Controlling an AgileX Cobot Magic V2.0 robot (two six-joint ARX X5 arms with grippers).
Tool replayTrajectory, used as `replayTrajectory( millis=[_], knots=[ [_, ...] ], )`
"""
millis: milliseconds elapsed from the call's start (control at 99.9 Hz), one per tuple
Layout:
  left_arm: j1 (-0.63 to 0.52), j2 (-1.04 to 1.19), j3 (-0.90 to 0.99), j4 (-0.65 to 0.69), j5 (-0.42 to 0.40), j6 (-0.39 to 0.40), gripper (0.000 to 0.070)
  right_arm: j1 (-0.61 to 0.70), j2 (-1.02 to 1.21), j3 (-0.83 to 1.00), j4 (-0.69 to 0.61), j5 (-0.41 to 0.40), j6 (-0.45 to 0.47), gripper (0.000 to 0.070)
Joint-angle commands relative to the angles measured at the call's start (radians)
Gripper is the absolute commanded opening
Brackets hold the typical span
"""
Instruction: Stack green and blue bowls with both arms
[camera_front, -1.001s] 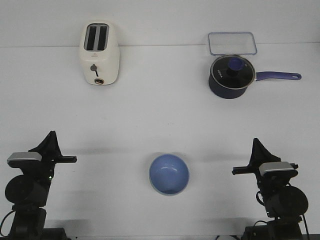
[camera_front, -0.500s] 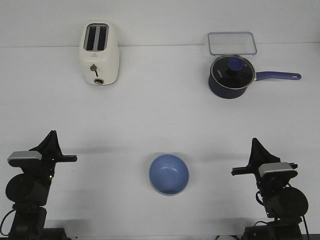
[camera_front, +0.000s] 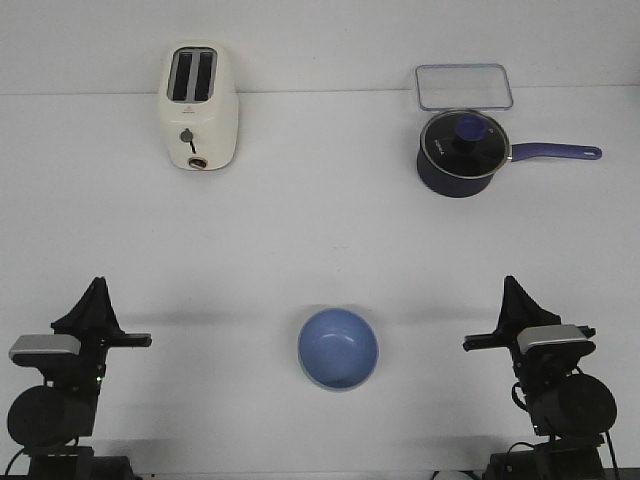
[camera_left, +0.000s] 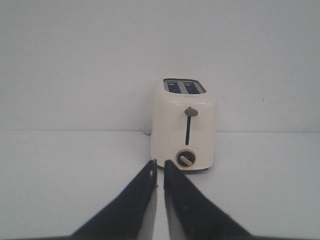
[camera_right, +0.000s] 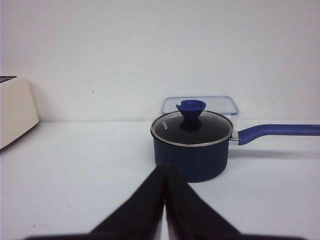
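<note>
- The left pincer (camera_front: 95, 290) sits at the near left edge of the counter (camera_front: 320, 230), its tips drawn to a thin slit in its wrist view and holding nothing.
- The right pincer (camera_front: 512, 290) sits at the near right edge, tips pressed together with no gap visible, also holding nothing.
- Between the two arms, near the front edge, the blue bowl (camera_front: 338, 347) stands upright and mouth up, well apart from both pincers.
- A faint pale rim shows along the bowl's lower edge; I cannot tell whether the green bowl is nested beneath it. No separate green bowl appears in any view.
- The bowl looks matte, stiff and light, so it should lift easily. The rim is likely the best hold, one finger inside the wall and one outside; a sideways nudge would probably slide it.
- Farther back on the left stands a cream toaster (camera_front: 197, 108).
- Farther back on the right sits a dark blue lidded saucepan (camera_front: 460, 152), with a clear container lid (camera_front: 464, 86) just behind it.
</note>
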Motion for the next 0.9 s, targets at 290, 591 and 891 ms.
replayTrajectory(
  millis=[290, 591, 891],
  knots=[
    [0.005, -0.27, -0.264, -0.047, -0.019, 0.033, 0.0014, 0.0, 0.001, 0.005, 0.011, 0.0, 0.002, 0.0],
    [0.004, -0.27, -0.312, -0.041, -0.019, 0.021, 0.0014, 0.0, 0.0, 0.005, 0.011, 0.0, 0.002, 0.0],
    [0.004, -0.27, -0.312, -0.041, -0.019, 0.021, 0.0014, 0.0, 0.0, 0.005, 0.011, 0.0, 0.002, 0.0]
  ],
)
